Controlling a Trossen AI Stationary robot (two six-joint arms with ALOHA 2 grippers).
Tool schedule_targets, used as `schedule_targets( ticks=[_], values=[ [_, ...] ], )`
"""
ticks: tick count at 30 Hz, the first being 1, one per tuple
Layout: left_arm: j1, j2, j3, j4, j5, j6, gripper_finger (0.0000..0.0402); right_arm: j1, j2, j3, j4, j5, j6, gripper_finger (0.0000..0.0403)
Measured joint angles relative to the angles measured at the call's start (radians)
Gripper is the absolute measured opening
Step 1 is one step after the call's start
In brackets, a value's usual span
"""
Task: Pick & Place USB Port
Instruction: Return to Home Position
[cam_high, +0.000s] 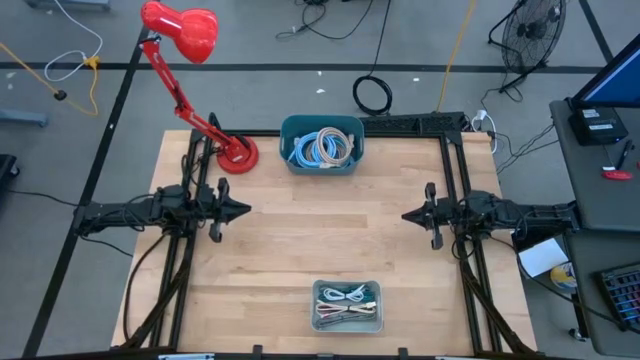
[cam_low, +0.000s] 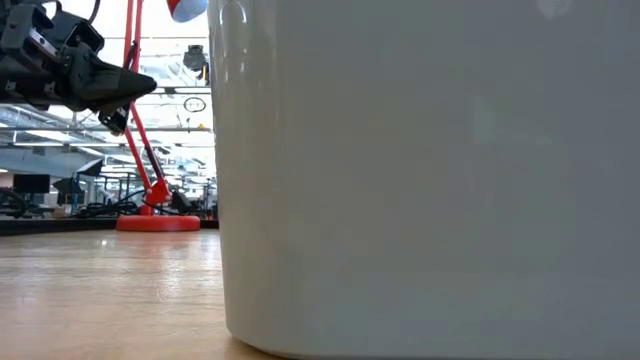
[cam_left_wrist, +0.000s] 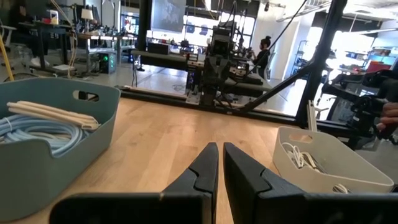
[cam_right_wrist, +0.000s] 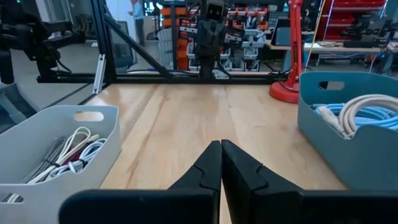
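Note:
Near the table's front edge stands a grey bin (cam_high: 316, 305) holding white and dark cables (cam_high: 346, 303) with plugs; I cannot pick out a single USB port among them. At the far middle a teal bin (cam_high: 322, 166) holds coiled blue and cream cables (cam_high: 322, 146). My left gripper (cam_high: 247, 210) hovers at the table's left, pointing level toward the middle, shut with nothing between its fingers (cam_left_wrist: 208, 163). My right gripper (cam_high: 404, 214) faces it from the right, shut and empty too (cam_right_wrist: 221, 145). In the low view the grey bin's wall (cam_low: 420, 180) hides most of the table.
A red desk lamp stands with its base (cam_high: 236, 153) at the far left, beside the teal bin. Bare wood (cam_high: 325, 225) lies between the two grippers and between the two bins. Black frame rails (cam_high: 455, 150) run along the table's sides.

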Motion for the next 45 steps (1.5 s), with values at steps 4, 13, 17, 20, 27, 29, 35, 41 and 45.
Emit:
schedule_targets(
  ticks=[4,13,17,20,27,29,35,41,45],
  values=[
    [0.0,0.0,0.0,0.001,0.0,0.0,0.0026,0.0,0.0,-0.003,0.034,0.0,-0.027,0.0],
    [0.0,0.0,0.0,0.001,0.0,0.0,0.0026,0.0,0.0,-0.015,0.104,0.0,-0.047,0.0],
    [0.0,0.0,0.0,0.001,0.0,0.0,0.0026,0.0,0.0,-0.088,0.25,0.0,-0.042,0.0],
    [0.0,0.0,0.0,0.001,-0.001,0.0,0.0026,0.0,0.0,-0.111,0.282,0.022,-0.018,0.0],
    [0.0,0.0,0.0,0.001,-0.002,0.001,0.0026,0.0,0.0,-0.111,0.266,0.03,-0.049,0.0],
    [0.0,0.0,0.0,0.001,-0.002,0.001,0.0026,0.0,-0.001,-0.111,0.27,0.029,-0.047,0.0],
    [0.0,0.0,0.0,0.001,-0.002,0.001,0.0026,-0.001,0.003,-0.112,0.275,0.042,0.023,0.0],
    [0.0,0.0,0.0,0.001,-0.002,0.001,0.0026,-0.001,0.008,-0.112,0.274,0.042,0.036,0.0],
    [0.0,0.0,0.0,0.001,-0.002,0.0,0.0026,-0.001,0.008,-0.112,0.275,0.042,0.036,0.0]
  ],
)
